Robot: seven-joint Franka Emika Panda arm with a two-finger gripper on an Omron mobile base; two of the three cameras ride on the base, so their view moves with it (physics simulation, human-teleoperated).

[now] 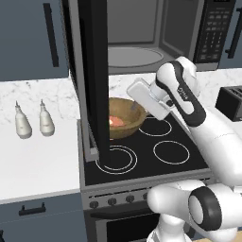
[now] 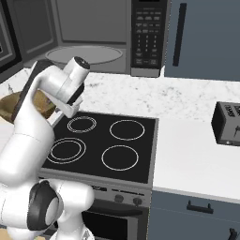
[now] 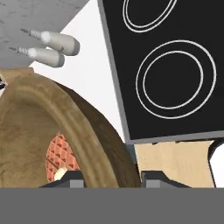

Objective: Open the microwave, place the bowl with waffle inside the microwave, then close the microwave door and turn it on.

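- The open microwave door (image 1: pixel 93 75) sticks out over the cooktop (image 2: pixel 105 145), just left of the bowl (image 1: pixel 124 117).
- Two pale bottles (image 1: pixel 33 120) stand on the white counter (image 1: pixel 38 163); one black toaster (image 2: pixel 228 124) sits to the right.
- The gripper (image 3: pixel 107 177) is clamped on the rim of the smooth wooden bowl, held above the cooktop.
- One gridded orange waffle (image 3: pixel 61 157) lies inside.

Bowl (image 3: pixel 94 144): brown wood, visible grain, smooth matt rim. Waffle (image 3: pixel 59 159): reddish, rough grid texture. Cooktop (image 2: pixel 105 147): glossy black glass w/ white rings. Wall: white marble look, grey veins. Microwave door (image 1: pixel 94 75): glossy black panel. Two bottles (image 1: pixel 33 120): pale, smooth.
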